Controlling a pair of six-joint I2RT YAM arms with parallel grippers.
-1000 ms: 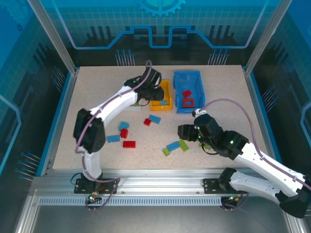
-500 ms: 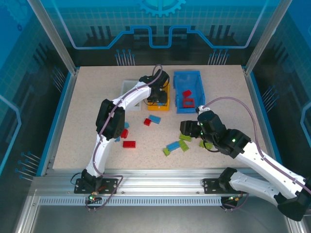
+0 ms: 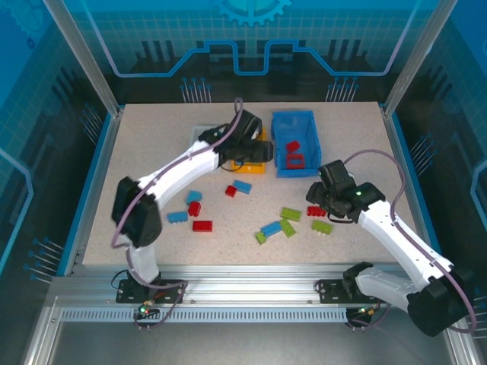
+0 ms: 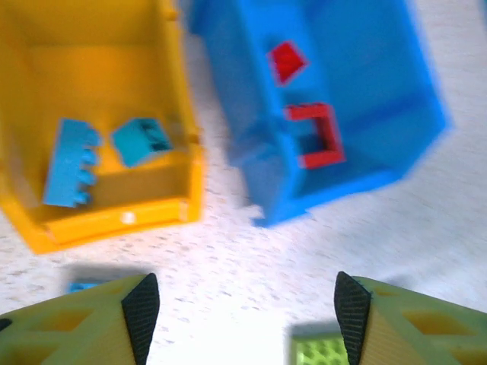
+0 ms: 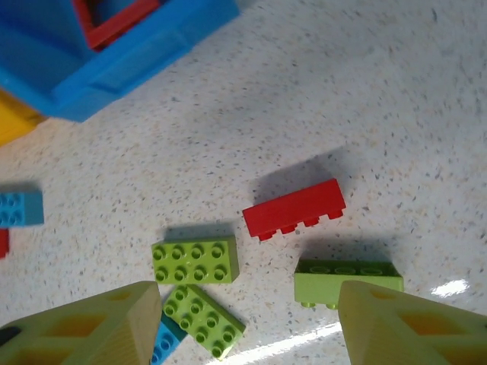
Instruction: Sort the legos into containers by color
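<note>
The left arm (image 3: pixel 183 163) hides most of the white bin (image 3: pixel 199 131). The left end effector (image 4: pixel 240 319) and right end effector (image 5: pixel 247 319) stand released, empty; one blurred green lego (image 4: pixel 318 351) is cut off.

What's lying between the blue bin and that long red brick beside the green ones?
Nothing. In the right wrist view, the speckled table between the red brick and the blue bin is bare.
</note>
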